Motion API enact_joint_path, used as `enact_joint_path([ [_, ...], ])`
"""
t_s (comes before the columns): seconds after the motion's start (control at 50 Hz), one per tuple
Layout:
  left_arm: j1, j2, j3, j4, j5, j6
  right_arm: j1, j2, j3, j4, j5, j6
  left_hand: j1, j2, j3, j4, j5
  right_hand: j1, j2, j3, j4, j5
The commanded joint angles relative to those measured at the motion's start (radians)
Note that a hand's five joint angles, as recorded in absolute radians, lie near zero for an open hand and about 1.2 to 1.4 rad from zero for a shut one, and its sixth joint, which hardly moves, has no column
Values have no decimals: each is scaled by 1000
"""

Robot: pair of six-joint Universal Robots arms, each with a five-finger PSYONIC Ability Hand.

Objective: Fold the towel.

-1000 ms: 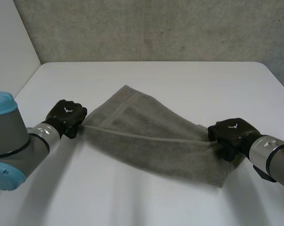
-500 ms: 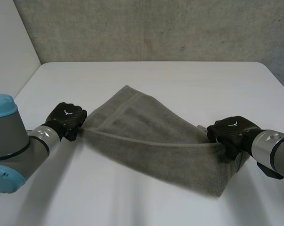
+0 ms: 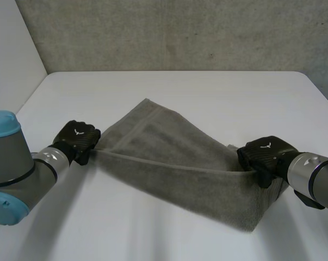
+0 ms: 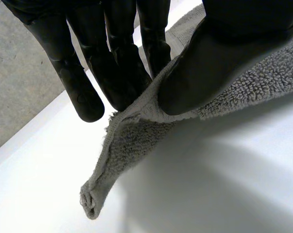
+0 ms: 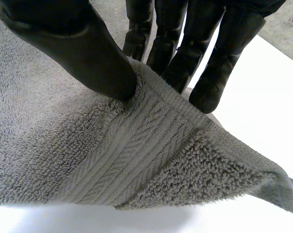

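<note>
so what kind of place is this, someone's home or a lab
Likely a lab or test bench: a plain white table, a rough grey wall behind it, and a robot's left hand and right hand each pinching one end of a grey towel.

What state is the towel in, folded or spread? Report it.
Mid-fold. The left robot hand and right robot hand each pinch a corner, holding one towel edge raised and taut; the rest lies on the table.
</note>
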Motion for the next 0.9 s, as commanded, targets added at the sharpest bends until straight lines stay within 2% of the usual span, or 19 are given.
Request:
enact_joint_path([
  [0.02, 0, -38, 32, 6, 0, 3, 5, 61, -21, 5, 2, -58, 133, 73, 75, 48, 91, 70, 102, 93, 61, 60],
  [0.2, -2, -108, 199, -8, -2, 3, 8, 137, -191, 31, 5, -103, 133, 73, 75, 48, 91, 70, 102, 93, 61, 60],
  [0.3, -9, -119, 360, -5, -8, 0, 22, 175, -404, 29, -1, -56, 133, 73, 75, 48, 91, 70, 102, 93, 61, 60],
  [0.38, -40, -105, 585, -3, -29, -15, 23, 190, -695, 9, -11, -5, 133, 73, 75, 48, 91, 70, 102, 93, 61, 60],
  [0.4, -58, -93, 664, 0, -53, -35, 22, 187, -789, -14, -12, 10, 133, 73, 75, 48, 91, 70, 102, 93, 61, 60],
  [0.42, -58, -93, 665, 0, -54, -35, 22, 187, -789, -14, -12, 10, 133, 73, 75, 48, 91, 70, 102, 93, 61, 60],
  [0.46, -77, -43, 815, 1, -139, -119, 22, 169, -927, -99, -6, 74, 133, 73, 75, 48, 91, 70, 102, 93, 61, 60],
  [0.48, -77, -42, 816, 1, -140, -120, 22, 169, -928, -100, -6, 75, 133, 73, 75, 48, 91, 70, 102, 93, 61, 60],
  [0.5, -74, -17, 870, 1, -173, -178, 17, 148, -950, -142, -6, 117, 133, 73, 75, 48, 91, 70, 102, 93, 61, 60],
  [0.52, -74, -16, 871, 1, -173, -178, 17, 147, -951, -143, -6, 118, 133, 73, 75, 48, 91, 70, 102, 93, 61, 60],
  [0.56, -63, 23, 927, 0, -192, -291, 8, 102, -925, -210, -11, 180, 133, 73, 75, 48, 91, 70, 102, 93, 61, 60],
  [0.62, -49, 46, 903, -8, -187, -368, 6, 88, -836, -238, -34, 191, 133, 73, 75, 48, 91, 70, 102, 93, 61, 60],
  [0.68, -44, 53, 859, -11, -183, -384, 5, 84, -773, -244, -51, 190, 133, 73, 75, 48, 91, 70, 102, 93, 61, 60],
  [0.72, -40, 60, 703, -14, -128, -382, 6, 81, -644, -249, -77, 159, 133, 73, 75, 48, 91, 70, 102, 93, 61, 60],
  [0.74, -40, 60, 702, -14, -127, -382, 6, 81, -644, -249, -77, 159, 133, 73, 75, 48, 91, 70, 102, 93, 61, 60],
  [0.78, -37, 65, 523, -5, -37, -382, 20, 81, -514, -253, -93, 84, 133, 73, 75, 48, 91, 70, 102, 93, 61, 60],
  [0.8, -37, 65, 523, -5, -37, -382, 20, 81, -513, -253, -94, 84, 133, 73, 75, 48, 91, 70, 102, 93, 61, 60],
  [0.84, -9, 66, 362, 6, 33, -381, 26, 80, -378, -252, -94, -9, 133, 73, 75, 48, 91, 70, 102, 93, 61, 60],
  [0.9, 9, 66, 291, 23, 58, -376, 29, 81, -314, -250, -97, -52, 133, 73, 75, 48, 91, 70, 102, 93, 61, 60],
])
